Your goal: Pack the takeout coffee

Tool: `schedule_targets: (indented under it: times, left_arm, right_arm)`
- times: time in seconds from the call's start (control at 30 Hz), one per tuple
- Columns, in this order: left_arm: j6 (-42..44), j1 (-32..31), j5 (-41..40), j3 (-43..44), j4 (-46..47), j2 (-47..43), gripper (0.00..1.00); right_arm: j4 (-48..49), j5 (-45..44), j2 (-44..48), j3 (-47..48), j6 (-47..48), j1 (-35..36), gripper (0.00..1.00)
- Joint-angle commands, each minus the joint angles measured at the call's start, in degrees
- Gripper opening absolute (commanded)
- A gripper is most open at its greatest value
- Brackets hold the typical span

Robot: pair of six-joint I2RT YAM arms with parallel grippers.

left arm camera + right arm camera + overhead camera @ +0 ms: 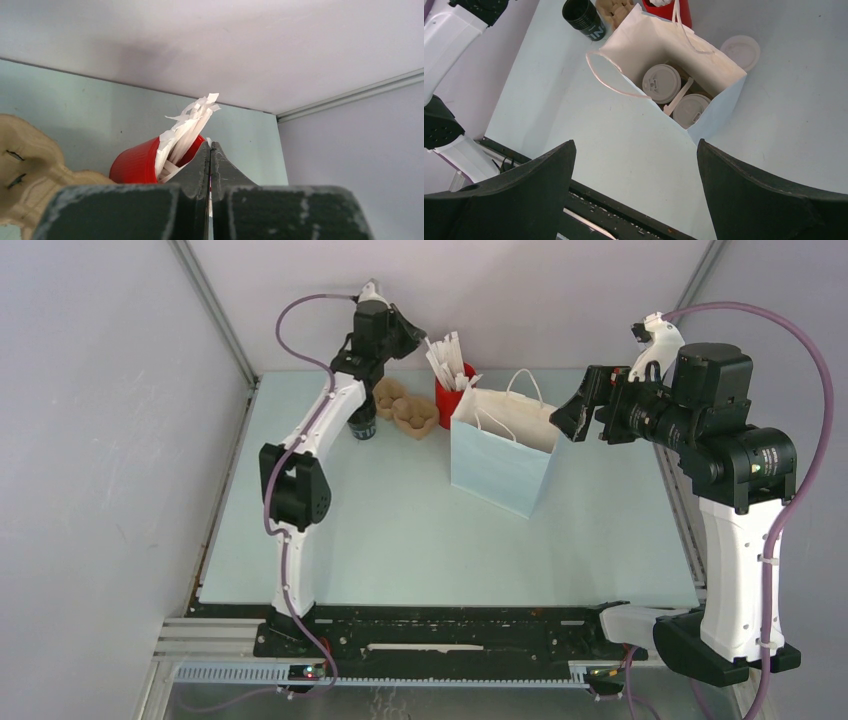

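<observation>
My left gripper (210, 148) is pinched fully shut just beside the red holder (135, 165) of paper sticks (187, 125) — whether it has caught one I cannot tell — so I would lift slowly and check before swinging toward the paper bag (644, 40). My right gripper (635, 145) hangs wide open and empty. The takeout coffee (661, 83) sits lidded inside the bag beside a second lidded cup (691, 110), at twelve o'clock from the right jaws.

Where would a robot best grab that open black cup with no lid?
Likely its rim, from above: the black cup stands upright, mouth open, so one finger can go inside, one outside. The cardboard tray crowds one side.
</observation>
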State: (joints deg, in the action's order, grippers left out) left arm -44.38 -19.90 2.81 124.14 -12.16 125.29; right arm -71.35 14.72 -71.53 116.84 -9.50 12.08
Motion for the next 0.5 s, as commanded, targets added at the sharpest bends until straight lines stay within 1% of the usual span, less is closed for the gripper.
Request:
schedule_targets:
  times: [0.0, 0.13, 0.3, 0.37, 0.47]
  left_arm:
    - [5.5, 0.2, -2.7, 4.1, -0.3, -5.8, 0.0]
    - [9.4, 0.2, -2.6, 6.1, -0.6, -7.8, 0.0]
    - [13.8, 0.3, -5.8, 6.8, -1.3, -12.7, 0.0]
    - [13.5, 0.7, -5.8, 6.7, -1.4, -14.5, 0.0]
    - [10.1, 1.7, -3.6, 6.1, -0.8, -17.3, 0.0]
  right_arm:
    - [1.4, 1.0, 0.6, 1.1, -0.2, -0.3, 1.0]
    - [1.5, 1.0, 0.6, 1.1, -0.2, -0.3, 1.0]
    - [1.7, 1.6, 0.5, 1.3, -0.4, -0.2, 1.0]
    - [2.0, 2.0, 0.5, 1.5, -0.6, -0.1, 1.0]
    - [2.2, 2.5, 0.6, 1.6, -0.8, 0.4, 1.0]
